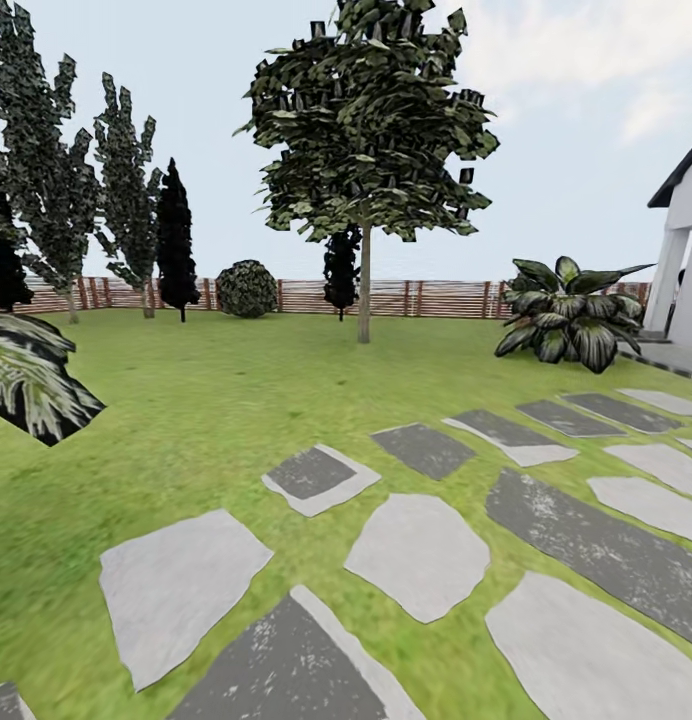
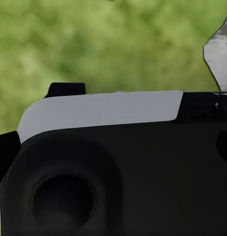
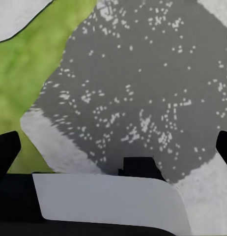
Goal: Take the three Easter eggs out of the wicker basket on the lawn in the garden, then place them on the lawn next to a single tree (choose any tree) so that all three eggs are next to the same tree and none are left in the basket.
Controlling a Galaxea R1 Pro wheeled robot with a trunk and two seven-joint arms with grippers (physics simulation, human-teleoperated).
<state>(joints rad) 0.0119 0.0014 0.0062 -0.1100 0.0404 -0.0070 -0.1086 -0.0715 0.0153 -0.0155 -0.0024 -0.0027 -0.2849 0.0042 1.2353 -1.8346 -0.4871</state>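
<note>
Right gripper (image 3: 113,147) seemingly open; tree (image 1: 364,285) trunk upright — lawn (image 1: 206,400)

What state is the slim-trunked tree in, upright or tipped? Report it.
Upright. In the head view the tree has its pale trunk rising straight from the lawn, crown directly above.

The lawn (image 1: 216,400) is a wide, flat stretch of bright, slightly mottled green grass, running back to a brown horizontal-slat fence (image 1: 436,298) that closes the far side of the garden. The tree (image 1: 364,290) stands upright on the grass a little before the fence, near the middle of the head view. Its trunk is slim, straight and pale grey-tan; its crown is a broad mass of dark, blocky leaf clumps flecked with yellow-green. Blurred green grass also shows in the left wrist view (image 2: 94,44).
</note>
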